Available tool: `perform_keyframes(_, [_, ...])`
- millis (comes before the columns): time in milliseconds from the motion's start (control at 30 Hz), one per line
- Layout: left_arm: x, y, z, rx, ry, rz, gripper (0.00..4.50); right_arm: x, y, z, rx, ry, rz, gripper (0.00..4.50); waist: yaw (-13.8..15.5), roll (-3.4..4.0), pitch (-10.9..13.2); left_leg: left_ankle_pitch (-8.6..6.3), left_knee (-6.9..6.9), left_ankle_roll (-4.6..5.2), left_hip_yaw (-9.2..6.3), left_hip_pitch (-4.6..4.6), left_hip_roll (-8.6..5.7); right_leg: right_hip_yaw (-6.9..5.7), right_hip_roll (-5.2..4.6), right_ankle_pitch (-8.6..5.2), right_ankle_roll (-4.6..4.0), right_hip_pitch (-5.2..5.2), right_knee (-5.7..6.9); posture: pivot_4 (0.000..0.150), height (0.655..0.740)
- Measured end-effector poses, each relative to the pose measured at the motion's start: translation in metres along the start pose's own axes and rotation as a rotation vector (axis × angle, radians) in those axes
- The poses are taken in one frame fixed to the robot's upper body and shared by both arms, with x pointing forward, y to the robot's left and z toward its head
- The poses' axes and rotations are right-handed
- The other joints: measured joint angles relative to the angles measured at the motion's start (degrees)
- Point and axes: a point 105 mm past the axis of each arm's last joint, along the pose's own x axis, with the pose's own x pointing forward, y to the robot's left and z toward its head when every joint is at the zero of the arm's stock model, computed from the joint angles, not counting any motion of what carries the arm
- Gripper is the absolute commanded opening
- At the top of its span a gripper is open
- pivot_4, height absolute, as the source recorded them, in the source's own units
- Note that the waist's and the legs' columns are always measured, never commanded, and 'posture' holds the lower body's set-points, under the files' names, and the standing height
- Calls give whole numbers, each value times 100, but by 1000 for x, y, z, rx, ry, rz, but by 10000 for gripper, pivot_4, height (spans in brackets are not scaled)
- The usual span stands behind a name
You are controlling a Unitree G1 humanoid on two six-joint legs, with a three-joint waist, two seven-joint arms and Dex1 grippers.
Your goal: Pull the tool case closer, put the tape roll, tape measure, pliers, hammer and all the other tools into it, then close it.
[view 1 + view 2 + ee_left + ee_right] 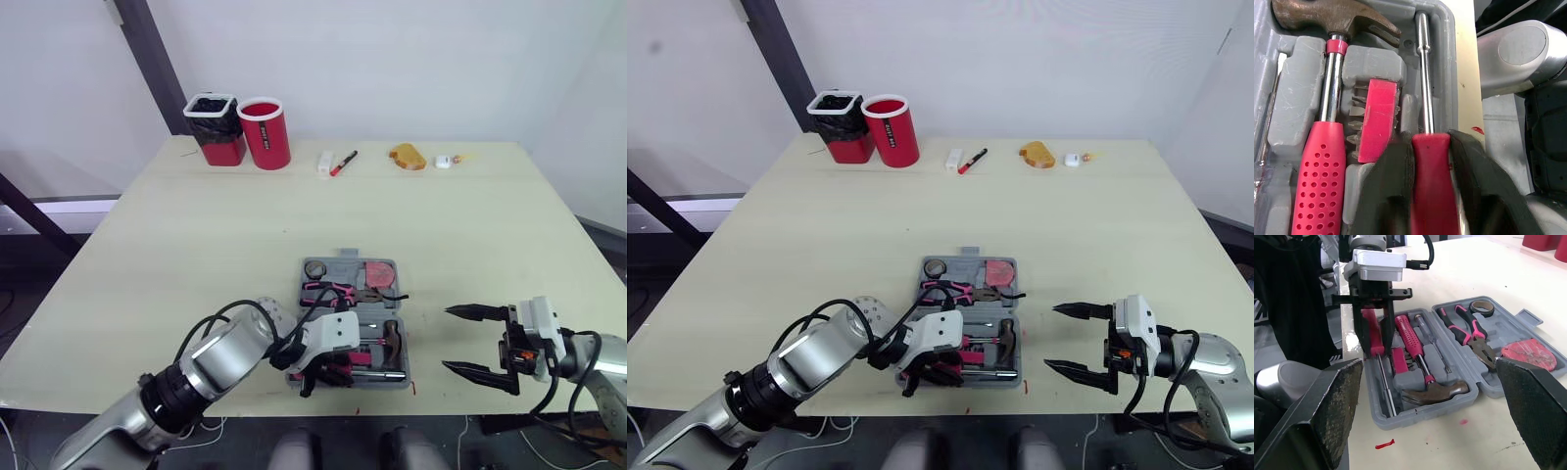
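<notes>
The grey tool case lies open near the table's front edge. Inside it are the tape roll, the pink-handled pliers, the red tape measure, the hammer and a red bit holder. My left gripper is over the case's front part, shut on the red handle of a screwdriver whose shaft lies along the slot at the case's front wall. My right gripper hangs open to the right of the case, with nothing between its fingers.
At the table's far side stand a red cup and a black-lined red bin. Beside them lie a marker, a brown object and a small white item. The table's front edge runs just in front of the case.
</notes>
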Motion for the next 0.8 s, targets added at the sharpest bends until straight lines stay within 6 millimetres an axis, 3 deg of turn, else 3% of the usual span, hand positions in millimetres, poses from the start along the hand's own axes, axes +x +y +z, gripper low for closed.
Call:
perform_keyframes(500, [-4,0,1,16,-17,-10,17882,0,0,0,-9,-3,-5,45000,-4,0,0,0,0,0,0,1,0,0,0,0,0,0,1,1500,7400])
perform_keyframes(800, [-30,6,-5,47,-158,25,17882,1,0,1,-17,-10,-5,45000,-15,1,0,0,1,0,2,2,1,0,-1,0,0,0,2,1500,7400])
